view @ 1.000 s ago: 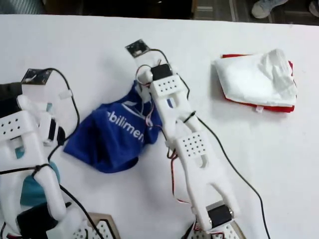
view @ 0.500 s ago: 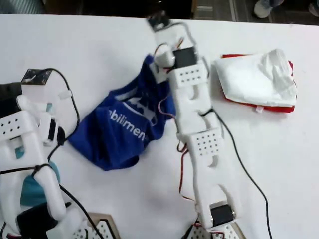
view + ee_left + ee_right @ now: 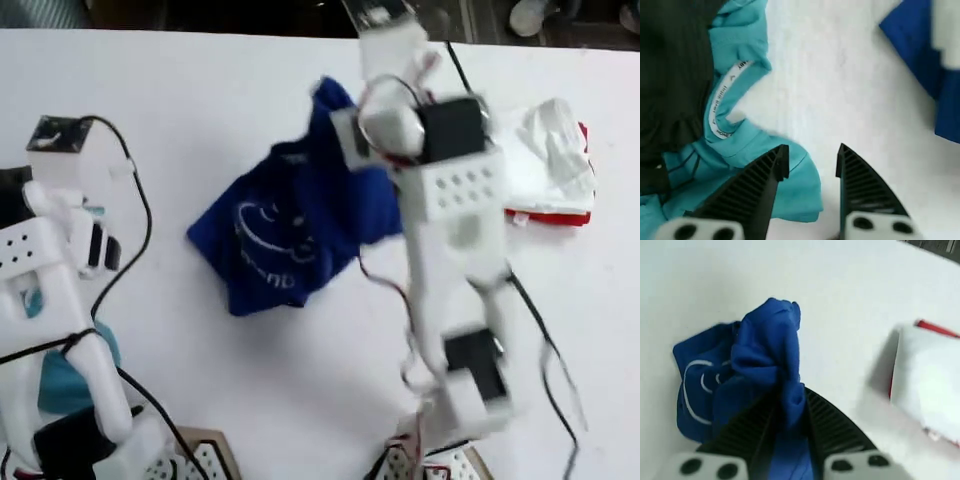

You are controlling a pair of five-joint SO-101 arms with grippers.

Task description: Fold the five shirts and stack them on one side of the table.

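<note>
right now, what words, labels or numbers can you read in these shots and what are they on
No text reads clearly.
On the blue shirt: white lettering, crumpled and blurred, unreadable.
On the teal shirt: the neck label carries lettering too small and tilted to read.

Right arm stretched out, left arm bent at the side.
The right arm [image 3: 455, 215] extends from its base at the near edge toward the far edge of the table [image 3: 180, 80], with its wrist raised above the surface. The right gripper [image 3: 790, 399] has its jaws pinched together on a bunched fold of the blue shirt [image 3: 765, 355]. The left arm [image 3: 50, 270] sits bent at the table's left side. The left gripper [image 3: 812, 150] points down with its jaws parted, gripping nothing.
</note>
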